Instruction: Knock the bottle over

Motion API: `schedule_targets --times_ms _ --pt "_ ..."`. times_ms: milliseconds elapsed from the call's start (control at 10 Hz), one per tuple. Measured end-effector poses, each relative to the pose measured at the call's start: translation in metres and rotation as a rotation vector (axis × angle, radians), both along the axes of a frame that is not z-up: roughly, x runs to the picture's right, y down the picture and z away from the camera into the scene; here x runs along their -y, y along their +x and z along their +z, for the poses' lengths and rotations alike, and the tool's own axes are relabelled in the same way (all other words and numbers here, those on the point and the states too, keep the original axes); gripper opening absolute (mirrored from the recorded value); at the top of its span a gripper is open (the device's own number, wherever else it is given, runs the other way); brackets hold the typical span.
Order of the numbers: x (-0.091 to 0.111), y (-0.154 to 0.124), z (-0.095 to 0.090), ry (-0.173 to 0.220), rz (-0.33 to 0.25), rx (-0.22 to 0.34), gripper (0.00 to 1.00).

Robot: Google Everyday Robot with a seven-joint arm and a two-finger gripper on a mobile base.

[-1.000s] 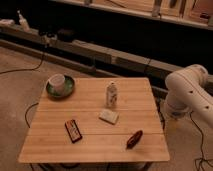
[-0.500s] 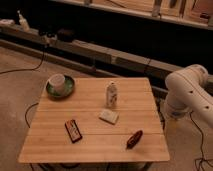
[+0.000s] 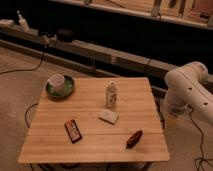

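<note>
Bottle point(image 3: 112, 94), small, white and narrow-necked, is standing upright near the middle of the pale wooden slatted table point(image 3: 60, 145), with a flat pale rectangular packet point(image 3: 108, 116) lying just near of it. The bulky white robot arm point(image 3: 187, 90) is hanging beyond the table's right edge, its gripper falling inside the frame, open or closed impossible to tell.

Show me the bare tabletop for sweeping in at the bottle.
Bare: the right strip between bottle and the table edge beside the arm; the back stretch between green plate and bottle; the front-left corner. Crowded: directly before the bottle, where the white packet lies. The tool is in view.
</note>
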State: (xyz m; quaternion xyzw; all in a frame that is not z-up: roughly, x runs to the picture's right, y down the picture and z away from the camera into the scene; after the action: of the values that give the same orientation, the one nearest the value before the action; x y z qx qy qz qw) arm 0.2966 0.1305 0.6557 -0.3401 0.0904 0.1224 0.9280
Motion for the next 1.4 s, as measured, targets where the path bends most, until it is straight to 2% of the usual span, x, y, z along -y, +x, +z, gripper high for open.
schedule_targets --times_ms 200,400,600,800,1200,1400 --pt "0.032 -0.023 0.017 0.04 -0.056 0.085 0.65" --pt "0.051 -0.045 0.033 0.066 -0.099 0.172 0.65" --pt "0.064 -0.056 0.057 0.099 -0.136 0.206 0.65" --pt "0.07 -0.064 0.08 0.124 -0.148 0.23 0.65" --pt "0.081 -0.085 0.112 0.143 -0.174 0.29 0.65" --pt "0.086 -0.1 0.124 0.143 -0.191 0.328 0.58"
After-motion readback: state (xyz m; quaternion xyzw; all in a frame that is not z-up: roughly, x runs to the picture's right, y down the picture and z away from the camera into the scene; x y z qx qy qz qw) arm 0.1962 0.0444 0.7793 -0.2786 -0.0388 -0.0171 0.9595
